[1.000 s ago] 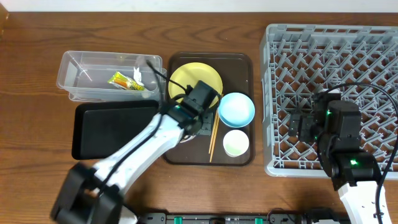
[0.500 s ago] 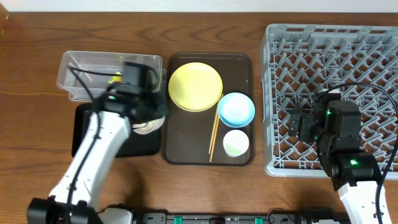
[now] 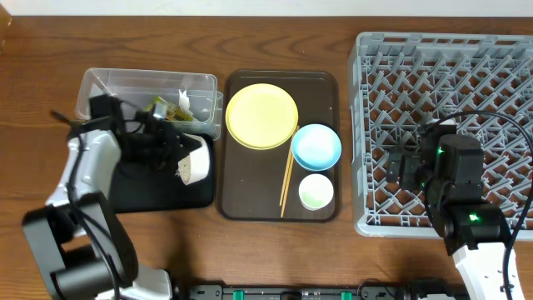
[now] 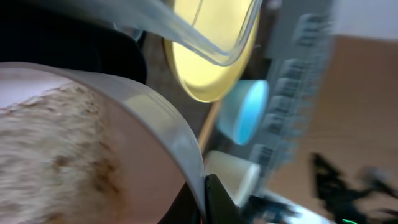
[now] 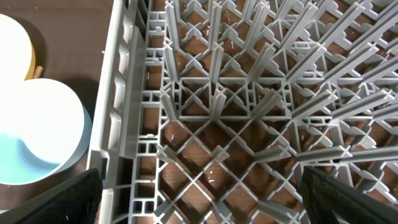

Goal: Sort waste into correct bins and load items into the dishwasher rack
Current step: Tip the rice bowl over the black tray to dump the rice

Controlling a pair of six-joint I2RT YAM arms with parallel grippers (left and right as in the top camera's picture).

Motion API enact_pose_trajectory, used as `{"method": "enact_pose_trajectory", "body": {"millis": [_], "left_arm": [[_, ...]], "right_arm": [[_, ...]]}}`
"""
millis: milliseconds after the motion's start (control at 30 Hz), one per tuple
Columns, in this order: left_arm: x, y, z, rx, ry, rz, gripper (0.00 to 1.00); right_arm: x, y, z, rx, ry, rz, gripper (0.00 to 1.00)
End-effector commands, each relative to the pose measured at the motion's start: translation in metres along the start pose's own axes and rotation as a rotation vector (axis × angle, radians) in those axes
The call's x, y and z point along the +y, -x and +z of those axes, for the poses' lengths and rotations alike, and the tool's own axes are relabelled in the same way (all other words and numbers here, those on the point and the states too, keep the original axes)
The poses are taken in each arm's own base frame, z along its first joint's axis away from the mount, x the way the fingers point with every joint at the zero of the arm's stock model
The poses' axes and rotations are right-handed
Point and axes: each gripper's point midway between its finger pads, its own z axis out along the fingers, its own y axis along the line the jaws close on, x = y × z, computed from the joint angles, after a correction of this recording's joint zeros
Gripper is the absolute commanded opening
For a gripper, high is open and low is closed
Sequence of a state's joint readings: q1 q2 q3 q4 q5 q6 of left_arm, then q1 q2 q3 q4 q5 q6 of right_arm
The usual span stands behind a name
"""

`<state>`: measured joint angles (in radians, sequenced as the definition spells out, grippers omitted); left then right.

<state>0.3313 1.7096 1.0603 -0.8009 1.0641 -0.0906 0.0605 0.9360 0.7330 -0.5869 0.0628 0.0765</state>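
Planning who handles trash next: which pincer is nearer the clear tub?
Left. The left pincer holds a white bowl over the black tray, right beside the clear tub; the right pincer hangs open over the dishwasher rack.

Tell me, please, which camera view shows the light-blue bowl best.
The overhead view: the light-blue bowl shows whole and sharp on the brown tray. The left wrist view shows it small and blurred. The right wrist view shows only part of it, cut by the picture's left edge, beside the rack.
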Motion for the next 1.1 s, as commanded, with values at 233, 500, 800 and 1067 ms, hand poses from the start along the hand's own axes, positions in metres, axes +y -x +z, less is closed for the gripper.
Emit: {"method": "enact_pose_trajectory", "body": {"millis": [233, 500, 800, 1067], "left_arm": [[-0.004, 0.008, -0.033, -0.023, -0.335, -0.155, 0.06], [-0.028, 0.011, -0.058, -0.045, -0.535, -0.272, 0.06], [-0.028, 0.011, -0.058, -0.033, -0.537, -0.318, 0.06], [-0.028, 0.011, -0.058, -0.031, -0.537, -0.326, 0.06]], "right_arm": [[0.002, 0.008, -0.004, -0.019, 0.005, 0.010, 0.99], [0.002, 0.008, -0.004, -0.019, 0.005, 0.010, 0.99], [0.002, 0.008, -0.004, -0.019, 0.005, 0.010, 0.99], [0.002, 0.008, -0.004, -0.019, 0.005, 0.010, 0.99]]}}
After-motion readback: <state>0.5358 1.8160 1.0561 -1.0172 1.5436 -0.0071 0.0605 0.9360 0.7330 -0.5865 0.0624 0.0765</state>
